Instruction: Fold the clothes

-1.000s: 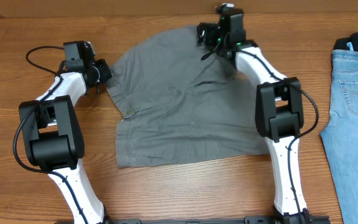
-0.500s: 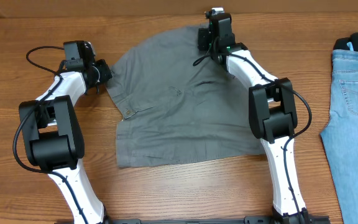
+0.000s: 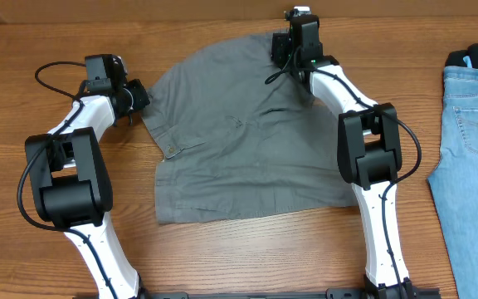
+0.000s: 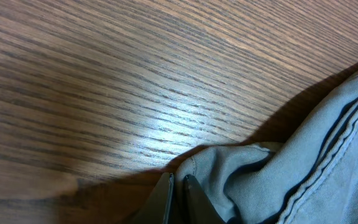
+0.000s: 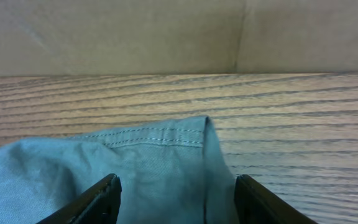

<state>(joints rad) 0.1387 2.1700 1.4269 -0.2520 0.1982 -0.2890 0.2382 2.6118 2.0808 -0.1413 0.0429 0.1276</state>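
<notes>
— How is the light from overhead?
— Bright and even. The wooden surface (image 3: pixel 222 257) is sharp, with only short, soft shadows under the arms.
— And the wrist views?
— On the left wrist, white glare sits mid-frame, a dark shadow hugs the shorts (image 4: pixel 316 155), and the left tool (image 4: pixel 178 196) at the bottom edge is blurred. On the right wrist, the right tool (image 5: pixel 179 202) in the lower corners is dark and soft.
</notes>
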